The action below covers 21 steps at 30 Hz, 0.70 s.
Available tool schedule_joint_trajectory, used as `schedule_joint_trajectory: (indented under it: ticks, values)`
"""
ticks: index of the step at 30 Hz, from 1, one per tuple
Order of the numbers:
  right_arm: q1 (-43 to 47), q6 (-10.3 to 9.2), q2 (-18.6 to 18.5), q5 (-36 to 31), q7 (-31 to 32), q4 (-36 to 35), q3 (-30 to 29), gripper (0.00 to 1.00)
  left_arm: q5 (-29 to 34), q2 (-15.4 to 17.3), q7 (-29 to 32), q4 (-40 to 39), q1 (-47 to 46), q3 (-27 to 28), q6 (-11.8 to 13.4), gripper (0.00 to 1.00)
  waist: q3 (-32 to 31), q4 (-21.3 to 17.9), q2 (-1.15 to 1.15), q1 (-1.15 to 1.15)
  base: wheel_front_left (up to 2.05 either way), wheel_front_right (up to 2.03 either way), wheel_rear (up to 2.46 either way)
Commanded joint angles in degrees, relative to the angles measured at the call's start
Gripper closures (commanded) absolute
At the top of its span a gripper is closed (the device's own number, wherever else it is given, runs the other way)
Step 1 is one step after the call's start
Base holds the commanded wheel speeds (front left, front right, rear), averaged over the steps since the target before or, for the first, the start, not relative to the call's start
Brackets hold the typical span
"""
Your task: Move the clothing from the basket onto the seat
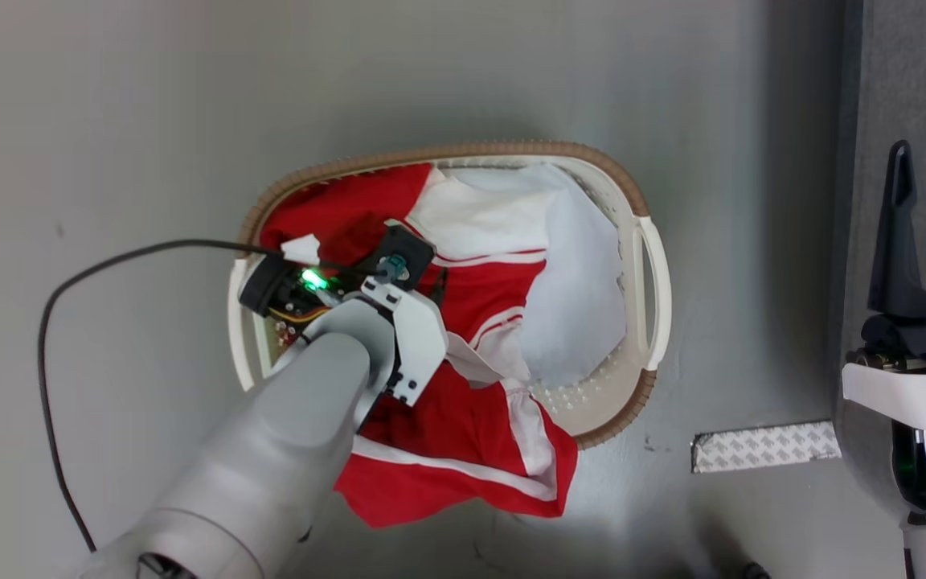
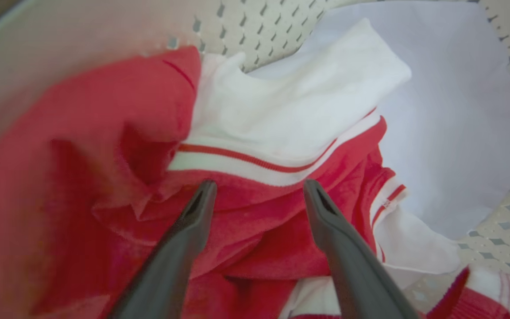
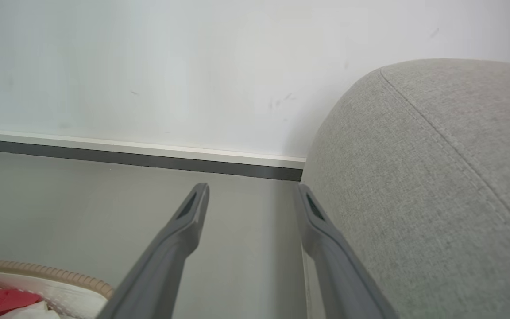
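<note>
My left gripper [image 2: 259, 186] hangs low inside the oval white plastic basket with little holes and a brown rim [image 1: 511, 150]. Its two dark fingers are spread wide over a fold of the soft red clothing with white stripes [image 2: 246, 230], so I think I am ready to pinch it. They hold nothing yet. The clothing lies heaped in the basket, and one piece spills over the near rim onto the grey floor [image 1: 109, 121]. A plain pale sheet [image 1: 583, 305] lies beside it, and I think I should leave that alone. My right gripper [image 3: 253, 188] hovers spread and empty just beside the big grey cloth couch seat [image 3: 436, 177], out of the way.
</note>
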Motion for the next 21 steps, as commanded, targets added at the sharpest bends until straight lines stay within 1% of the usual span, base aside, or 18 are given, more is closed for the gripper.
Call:
schedule_joint_trajectory:
  ticks: [1, 6, 12, 21]
  values:
    - [-0.89, -0.13, 0.08, 0.65, 0.04, -0.53, 0.17, 0.0, -0.36, 0.33, 0.0, 0.64, -1.14, -0.32, -0.09, 0.0, 1.17, -0.56, 0.0, -0.01, 0.0, 0.0, 0.0]
    - [-0.48, -0.13, 0.07, 2.12, 0.04, -1.03, 0.62, 0.0, -1.32, 0.32, -0.4, 2.19, -3.16, -1.24, 0.04, 0.0, 3.4, -1.14, 0.0, -0.01, 0.0, 0.0, 0.0]
    - [-0.42, -0.13, 0.07, 2.08, 0.04, -1.19, 0.51, 0.0, -2.87, 0.32, -0.87, 2.47, -3.97, -2.07, -0.53, 0.0, 4.96, -1.48, 0.0, -0.01, 0.0, 0.0, 0.0]
    - [-0.47, -0.12, 0.04, 1.65, 0.05, -1.99, 0.01, 0.0, -4.74, 0.31, -1.78, 2.63, -5.2, -4.41, 0.71, 0.0, 6.69, -2.16, 0.0, -0.01, 0.0, 0.0, 0.0]
